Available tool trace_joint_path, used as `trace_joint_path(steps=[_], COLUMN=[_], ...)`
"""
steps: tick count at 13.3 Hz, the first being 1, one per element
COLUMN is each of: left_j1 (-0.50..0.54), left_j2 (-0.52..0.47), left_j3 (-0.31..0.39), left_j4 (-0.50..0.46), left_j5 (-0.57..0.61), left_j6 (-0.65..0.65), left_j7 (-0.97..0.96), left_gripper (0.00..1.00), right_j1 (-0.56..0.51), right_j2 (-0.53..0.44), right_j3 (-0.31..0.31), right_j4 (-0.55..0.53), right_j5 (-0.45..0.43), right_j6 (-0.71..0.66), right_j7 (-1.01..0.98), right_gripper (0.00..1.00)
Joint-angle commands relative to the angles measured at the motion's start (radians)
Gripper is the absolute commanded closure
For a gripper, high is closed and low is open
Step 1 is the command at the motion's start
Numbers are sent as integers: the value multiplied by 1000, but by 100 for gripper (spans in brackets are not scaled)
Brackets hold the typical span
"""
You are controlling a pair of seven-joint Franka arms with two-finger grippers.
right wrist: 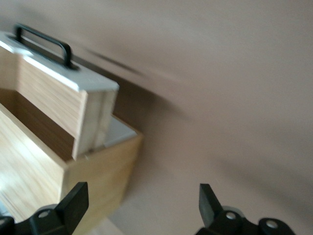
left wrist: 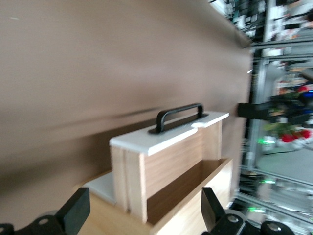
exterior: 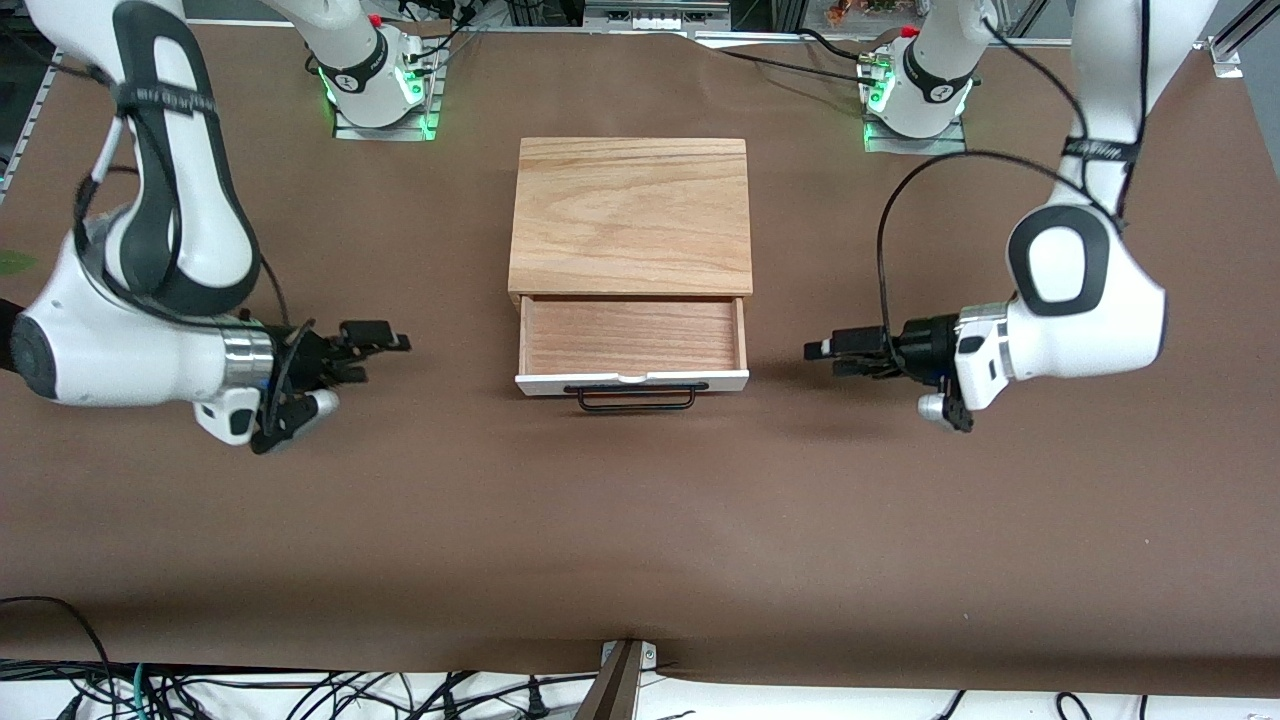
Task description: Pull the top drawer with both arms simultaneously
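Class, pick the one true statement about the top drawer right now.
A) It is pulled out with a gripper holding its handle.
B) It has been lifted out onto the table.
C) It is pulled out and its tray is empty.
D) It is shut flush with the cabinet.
C: the top drawer stands out from the cabinet, its wood tray bare, with the left gripper and right gripper open, one at each end of it, clear of the handle.

A brown table (exterior: pixel 640 520) fills the frame. Black cables (exterior: pixel 300 690) tangle on a white floor along the bottom edge. Green lights (exterior: pixel 425 120) glow at top.
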State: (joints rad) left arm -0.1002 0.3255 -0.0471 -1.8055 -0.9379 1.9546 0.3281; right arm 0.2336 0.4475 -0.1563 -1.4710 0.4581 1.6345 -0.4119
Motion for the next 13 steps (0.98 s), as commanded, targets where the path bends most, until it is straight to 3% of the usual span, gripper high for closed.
trace_joint_path(steps=[1, 4, 8, 11, 13], left_j1=[5, 17, 50, 54, 69], left_j2=[-152, -259, -373, -433, -448], left_j3=[-7, -13, -14, -17, -19], left_j4=[-98, -158, -179, -166, -163], left_j5=[154, 315, 534, 752, 856], left_j6=[7, -25, -141, -227, -235], left_j7=[-115, -147, -191, -189, -184], left_gripper=[0, 0, 0, 0, 0], right_j1=[6, 6, -16, -74, -132], right_j2=[-122, -223, -343, -472, -500], right_j3=[-2, -3, -2, 41, 87], right_j4=[-20, -20, -72, -214, -256], right_j5=[-204, -358, -499, -504, -499], right_j6=[-57, -142, -148, -130, -107], right_j7=[53, 48, 82, 295, 341], right_gripper=[0, 0, 0, 0, 0])
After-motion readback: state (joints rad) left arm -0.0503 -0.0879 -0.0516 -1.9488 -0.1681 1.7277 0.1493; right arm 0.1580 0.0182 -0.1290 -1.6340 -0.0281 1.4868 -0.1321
